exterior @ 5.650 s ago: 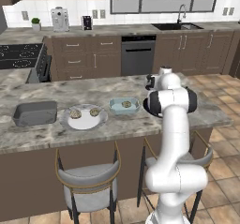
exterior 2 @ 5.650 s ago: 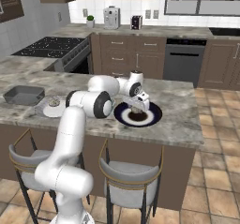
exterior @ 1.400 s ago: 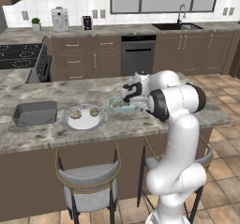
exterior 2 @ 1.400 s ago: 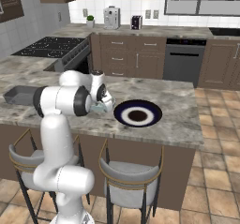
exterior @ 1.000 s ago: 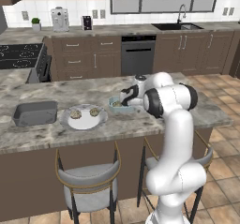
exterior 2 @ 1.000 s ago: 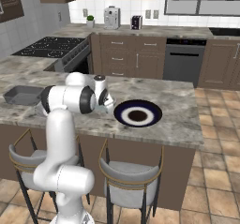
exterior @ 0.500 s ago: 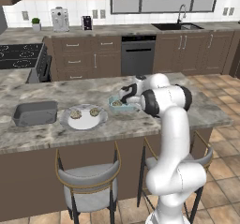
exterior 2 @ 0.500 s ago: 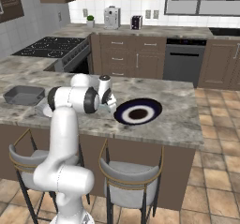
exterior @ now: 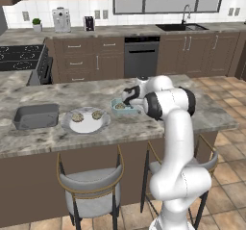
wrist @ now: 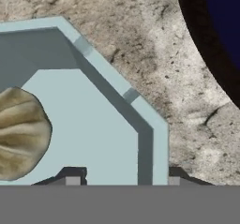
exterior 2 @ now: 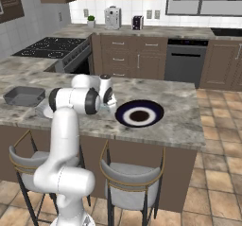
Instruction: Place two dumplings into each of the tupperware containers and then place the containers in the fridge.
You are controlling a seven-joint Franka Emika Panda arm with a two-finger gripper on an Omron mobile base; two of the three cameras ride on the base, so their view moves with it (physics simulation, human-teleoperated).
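dumpling (wrist: 21, 134) lies inside the light blue container (wrist: 108, 138) on the worktop (wrist: 140, 45); end effector (wrist: 123, 178) tips straddle its rim, spread.

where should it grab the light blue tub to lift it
On the upright side wall of the shallow light blue rectangular tub, coming from above with one finger inside and one outside. The hand already straddles that thin wall, well clear of the tan crinkled dumpling inside.
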